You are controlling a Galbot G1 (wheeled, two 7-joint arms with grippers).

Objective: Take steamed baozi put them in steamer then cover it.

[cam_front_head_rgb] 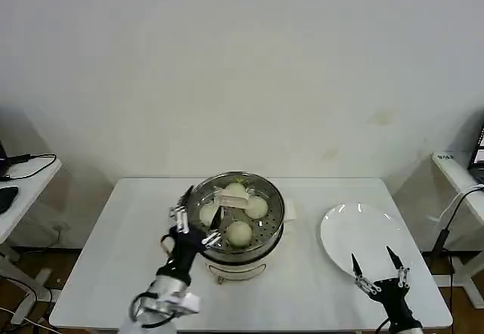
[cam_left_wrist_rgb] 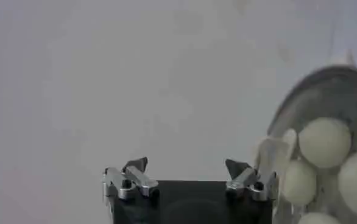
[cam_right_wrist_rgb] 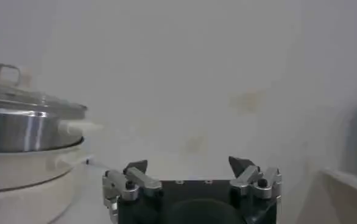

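The steamer (cam_front_head_rgb: pixel 277 224) stands mid-table on its white base, and several cream-white steamed baozi (cam_front_head_rgb: pixel 256 207) lie on its perforated tray. The glass cover (cam_front_head_rgb: pixel 229 200) with its beige bar handle rests on the pot. My left gripper (cam_front_head_rgb: pixel 197 224) is open at the steamer's left front rim, holding nothing. In the left wrist view the left gripper (cam_left_wrist_rgb: pixel 186 166) is open beside the cover (cam_left_wrist_rgb: pixel 325 85), with baozi (cam_left_wrist_rgb: pixel 323 141) showing through the glass. My right gripper (cam_front_head_rgb: pixel 376 267) hangs open over the plate's near edge. The right wrist view shows the right gripper (cam_right_wrist_rgb: pixel 187 164) open, the lidded steamer (cam_right_wrist_rgb: pixel 20 131) off to the side.
A flat white plate (cam_front_head_rgb: pixel 355 232) lies bare on the right of the white table (cam_front_head_rgb: pixel 113 258). Side tables with cables stand beyond both table ends. A plain wall rises behind.
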